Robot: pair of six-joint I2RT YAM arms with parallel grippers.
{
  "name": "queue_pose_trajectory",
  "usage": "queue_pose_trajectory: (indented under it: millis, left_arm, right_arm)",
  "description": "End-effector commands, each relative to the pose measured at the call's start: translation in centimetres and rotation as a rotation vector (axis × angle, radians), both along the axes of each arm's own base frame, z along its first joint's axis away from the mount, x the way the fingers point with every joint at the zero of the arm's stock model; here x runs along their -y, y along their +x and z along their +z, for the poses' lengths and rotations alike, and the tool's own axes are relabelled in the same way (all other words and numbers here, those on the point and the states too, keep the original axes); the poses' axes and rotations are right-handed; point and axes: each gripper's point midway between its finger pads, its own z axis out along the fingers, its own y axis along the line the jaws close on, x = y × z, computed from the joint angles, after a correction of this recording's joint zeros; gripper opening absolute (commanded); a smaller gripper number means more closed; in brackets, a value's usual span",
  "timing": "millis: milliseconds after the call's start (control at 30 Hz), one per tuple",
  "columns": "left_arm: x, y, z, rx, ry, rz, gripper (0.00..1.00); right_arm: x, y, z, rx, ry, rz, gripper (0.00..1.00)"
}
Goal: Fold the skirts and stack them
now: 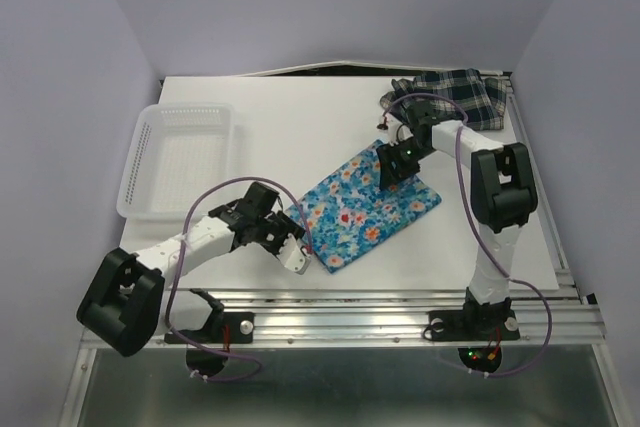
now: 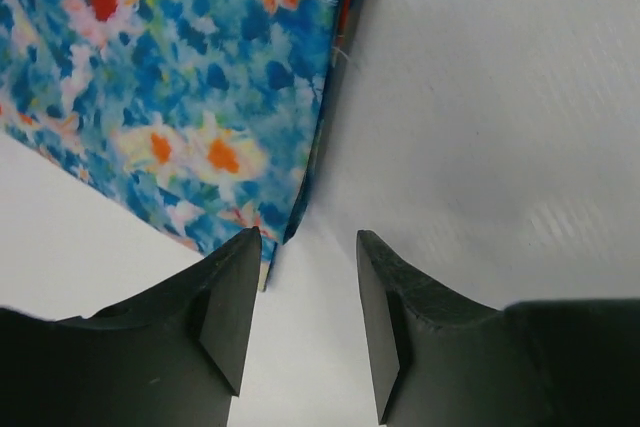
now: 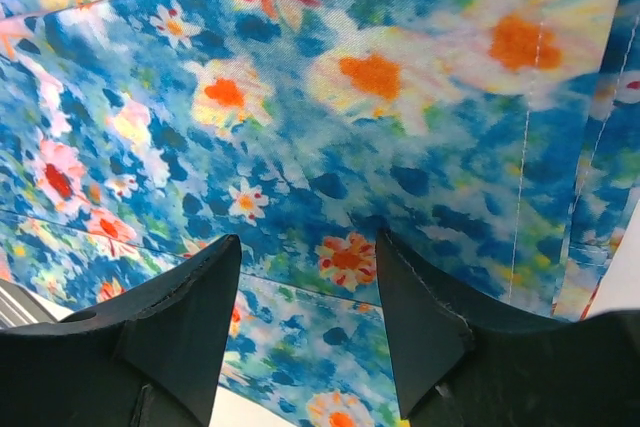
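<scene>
A: Why is the blue floral skirt [image 1: 365, 209], laid flat in the middle of the table [image 1: 300, 117], approached from two ends?
B: A fold is probably being prepared. The left gripper [image 2: 305, 247], at the near left corner, and the right gripper [image 3: 305, 242], over the far right end, are held half wide. Nothing is gripped.
A: What is hidden?
B: The plaid skirt [image 1: 460, 92], heaped at the far right, is partly covered by the right arm [image 1: 500, 187].

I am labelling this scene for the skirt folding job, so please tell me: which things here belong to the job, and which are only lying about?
Belong to the job:
- blue floral skirt, lying flat in the middle
- dark plaid skirt, bunched at the far right

Only lying about:
- white lattice basket, on the left side
</scene>
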Motion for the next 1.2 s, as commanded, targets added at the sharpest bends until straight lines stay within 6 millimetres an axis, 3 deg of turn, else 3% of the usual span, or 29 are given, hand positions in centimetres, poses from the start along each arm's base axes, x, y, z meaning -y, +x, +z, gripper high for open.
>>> queue_pose_trajectory:
  millis: [0,200,400,500,533,633,667,800,900,933,1033,1067,1133,1167]
  left_arm:
    - [2.6,0.9,0.2,0.166,-0.02,-0.201,0.52]
    - [4.6,1.2,-1.9,0.201,-0.008,-0.257,0.48]
    - [4.8,1.5,-3.9,0.183,0.037,-0.29,0.27]
    - [5.1,1.5,-2.5,0.14,0.011,-0.249,0.49]
    - [5.1,1.5,-1.2,0.14,-0.015,-0.235,0.52]
    - [4.3,0.1,0.7,0.046,-0.042,-0.187,0.57]
    - [4.0,-0.5,2.3,0.002,-0.07,-0.15,0.59]
    - [4.2,-1.8,6.1,-0.173,-0.181,0.034,0.59]
    - [4.8,0.3,7.8,-0.292,-0.263,0.214,0.57]
    - [4.8,1.8,7.6,-0.392,-0.281,0.345,0.56]
    - [4.8,3.6,7.0,-0.614,-0.293,0.558,0.51]
    - [4.7,5.2,6.2,-0.694,-0.293,0.635,0.51]
    - [4.5,6.0,4.3,-0.855,-0.266,0.773,0.51]
    - [4.5,6.6,4.8,-0.904,-0.281,0.792,0.51]
  right_arm:
    - [0.2,1.3,-2.0,0.006,-0.041,-0.001,0.62]
    - [0.1,2.4,-2.9,0.011,-0.049,0.003,0.62]
    - [-0.1,3.5,-3.0,0.031,-0.051,0.02,0.62]
    - [-0.4,4.0,-1.3,0.077,-0.026,0.035,0.63]
    - [-0.6,4.0,-0.5,0.088,-0.012,0.039,0.62]
    - [-1.4,4.5,3.4,0.151,0.042,0.061,0.62]
    - [-1.6,4.8,5.2,0.198,0.057,0.082,0.62]
    - [-2.2,5.5,7.8,0.308,0.061,0.172,0.62]
    - [-3.2,5.7,8.2,0.414,0.023,0.321,0.59]
    - [-3.5,5.8,7.9,0.436,0.009,0.363,0.58]
    - [-4.1,6.1,6.8,0.514,-0.002,0.485,0.57]
    - [-4.3,6.6,6.4,0.564,-0.007,0.55,0.57]
    - [-4.3,7.0,5.5,0.588,-0.018,0.61,0.57]
    - [-4.3,7.5,4.7,0.608,-0.027,0.669,0.56]
